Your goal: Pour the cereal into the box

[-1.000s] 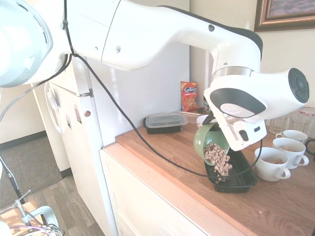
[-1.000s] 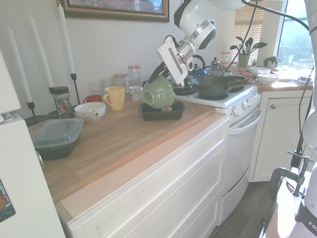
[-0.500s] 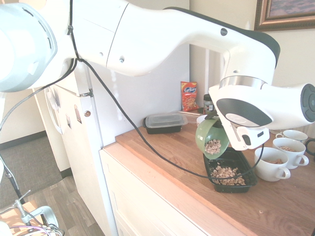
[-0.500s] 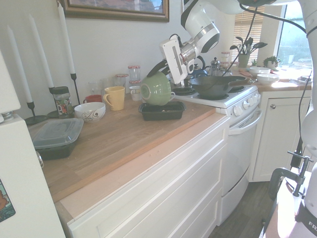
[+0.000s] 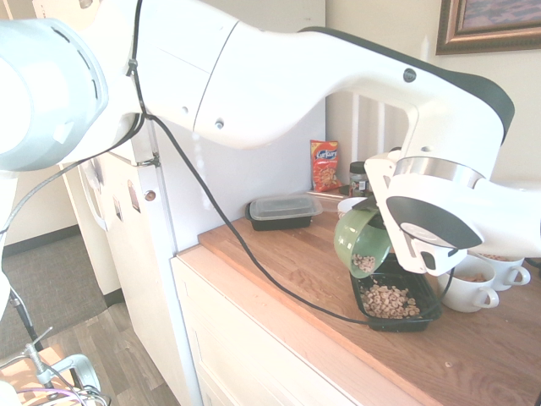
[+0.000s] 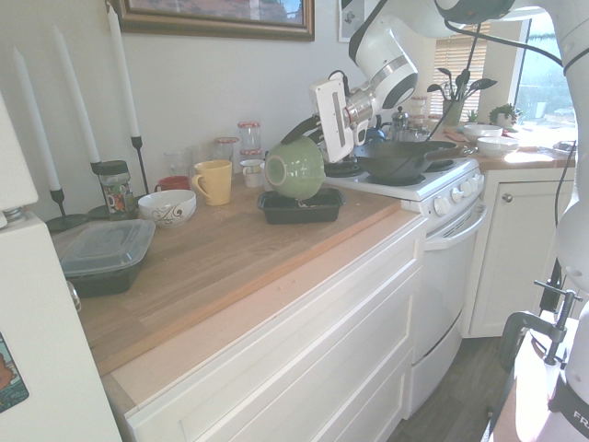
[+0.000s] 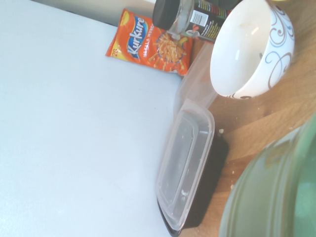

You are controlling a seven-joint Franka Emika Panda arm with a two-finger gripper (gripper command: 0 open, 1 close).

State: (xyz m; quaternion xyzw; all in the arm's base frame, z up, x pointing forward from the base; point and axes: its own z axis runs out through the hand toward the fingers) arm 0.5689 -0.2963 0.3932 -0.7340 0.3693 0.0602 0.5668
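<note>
My gripper (image 6: 305, 130) is shut on the rim of a green bowl (image 5: 362, 239), which hangs tipped on its side with its mouth down over the box. In the second exterior view the green bowl (image 6: 294, 168) hovers just above the box (image 6: 301, 206). The box (image 5: 425, 310) is a shallow black tray on the wooden counter, and a heap of tan ring-shaped cereal (image 5: 388, 300) lies in it. A few cereal pieces (image 5: 363, 262) still cling inside the bowl's lip. The bowl's green wall (image 7: 276, 197) fills a corner of the wrist view.
White mugs (image 5: 465, 286) stand right beside the box. A lidded black container (image 5: 283, 210), a white bowl (image 6: 167, 207), a yellow mug (image 6: 213, 181), an orange snack packet (image 5: 325, 165) and a jar (image 6: 114, 187) sit further along the counter. A stove with a dark pan (image 6: 405, 161) adjoins the counter.
A second ago cereal was streaming out of the bowl; the stream has stopped and the heap lies in the box. The wrist has turned a little with the bowl still tipped.
</note>
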